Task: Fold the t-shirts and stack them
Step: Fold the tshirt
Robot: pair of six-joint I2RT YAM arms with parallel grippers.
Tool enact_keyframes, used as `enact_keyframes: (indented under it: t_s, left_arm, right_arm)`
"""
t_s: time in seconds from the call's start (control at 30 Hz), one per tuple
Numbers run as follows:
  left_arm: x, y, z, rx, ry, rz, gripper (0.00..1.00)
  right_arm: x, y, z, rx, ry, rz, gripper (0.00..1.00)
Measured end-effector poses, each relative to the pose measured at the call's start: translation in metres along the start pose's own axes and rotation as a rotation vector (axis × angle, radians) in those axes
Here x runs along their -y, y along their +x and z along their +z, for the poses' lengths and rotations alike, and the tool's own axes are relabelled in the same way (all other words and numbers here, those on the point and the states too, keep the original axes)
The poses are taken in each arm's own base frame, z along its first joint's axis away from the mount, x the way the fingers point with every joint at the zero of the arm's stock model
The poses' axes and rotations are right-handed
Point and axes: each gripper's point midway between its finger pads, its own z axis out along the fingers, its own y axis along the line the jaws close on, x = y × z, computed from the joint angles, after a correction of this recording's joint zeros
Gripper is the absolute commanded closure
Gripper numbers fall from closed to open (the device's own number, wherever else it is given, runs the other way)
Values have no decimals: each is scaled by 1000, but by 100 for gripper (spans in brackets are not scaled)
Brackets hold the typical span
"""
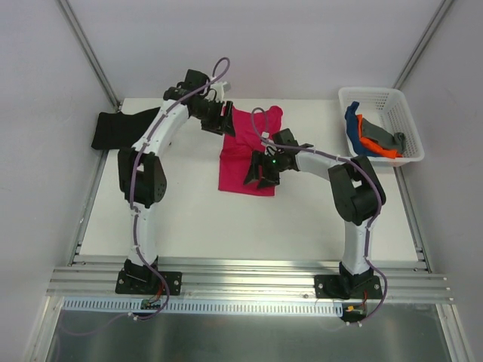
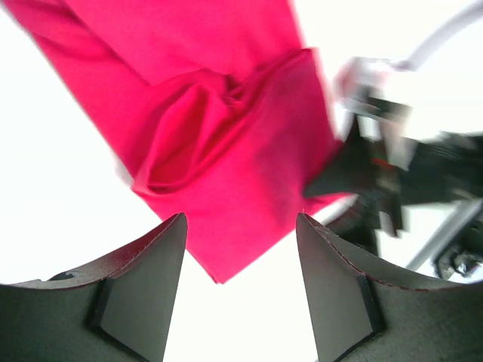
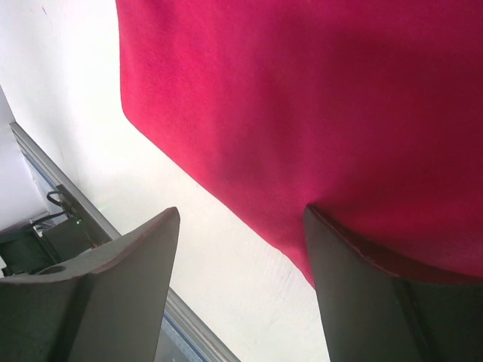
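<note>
Cloth first, from the top external view: the crimson-pink t-shirt [image 1: 243,162] lies partly folded on the table [image 1: 226,226], in the middle near the far edge. The black t-shirt [image 1: 113,130] sits at the far-left corner, spilling over the left edge. At the far-right corner the white basket [image 1: 392,98] holds blue [image 1: 352,124], orange [image 1: 373,143] and grey [image 1: 389,139] cloth. The left gripper [image 1: 226,121] hangs at the pink shirt's far-left side. The right gripper [image 1: 260,175] is over its near-right corner.

In the left wrist view the left fingers are spread wide with nothing between them. Beyond them the pink shirt shows a puckered fold, with its near corner pointing into the gap. The right arm's gripper is a blur at the right.

In the right wrist view the right jaws are also released. The shirt's hem runs diagonally across the gap, and one fingertip overlaps the cloth; whether it touches cannot be told.
</note>
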Motion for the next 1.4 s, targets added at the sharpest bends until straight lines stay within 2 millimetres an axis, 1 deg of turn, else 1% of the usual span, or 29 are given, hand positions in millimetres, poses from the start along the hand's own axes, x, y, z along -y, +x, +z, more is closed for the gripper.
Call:
enact_keyframes:
  t_s: [0.1, 0.17, 0.23, 0.3, 0.4, 0.47, 0.53, 0.6, 0.7, 0.8, 0.93, 1.07, 1.17, 1.23, 1.3, 1.33, 1.4]
  left_arm:
    - [26, -6, -37, 55, 23, 35, 41]
    - [36, 0, -49, 63, 37, 40, 42]
    - [40, 13, -51, 36, 57, 24, 44]
    - [37, 27, -42, -6, 73, -5, 44]
    - [22, 55, -15, -106, 86, -74, 44]
    - [10, 70, 5, -163, 89, -113, 44]
    - [-2, 83, 23, -212, 89, -149, 44]
    - [-12, 91, 39, -248, 86, -175, 44]
    - [-22, 87, 57, -255, 85, -179, 44]
    - [-29, 72, 67, -226, 82, -159, 43]
    - [-34, 48, 74, -168, 74, -117, 43]
    - [-43, 38, 79, -137, 35, -94, 41]
    - [-52, 35, 82, -123, -7, -81, 41]
    - [-59, 34, 80, -117, -31, -81, 39]
    - [-61, 40, 73, -125, -48, -89, 38]
    - [-61, 46, 66, -133, -52, -101, 37]
    - [-61, 61, 46, -155, -65, -136, 37]
  right_arm:
    - [0, 2, -1, -1, 1, -6, 28]
    - [0, 2, -1, -1, 1, -11, 28]
    - [0, 2, -1, -2, 1, -14, 28]
    - [0, 2, 0, -2, 1, -15, 28]
    - [0, 2, 0, -2, 1, -15, 28]
    - [0, 2, 0, -2, 1, -15, 29]
    - [0, 2, 0, -2, 1, -15, 28]
    - [0, 2, 0, -2, 1, -15, 28]
    - [0, 2, 0, -2, 1, -15, 28]
    - [0, 2, 0, -2, 1, -16, 28]
    - [0, 2, 0, -2, 1, -16, 28]
    - [0, 2, 0, -2, 2, -19, 28]
    - [0, 2, -1, -1, 2, -31, 28]
    - [2, 2, -5, 3, 21, -56, 28]
    - [6, 5, -14, 6, 57, -89, 28]
    - [6, 5, -20, 10, 69, -99, 28]
    - [7, 7, -42, 29, 92, -113, 28]
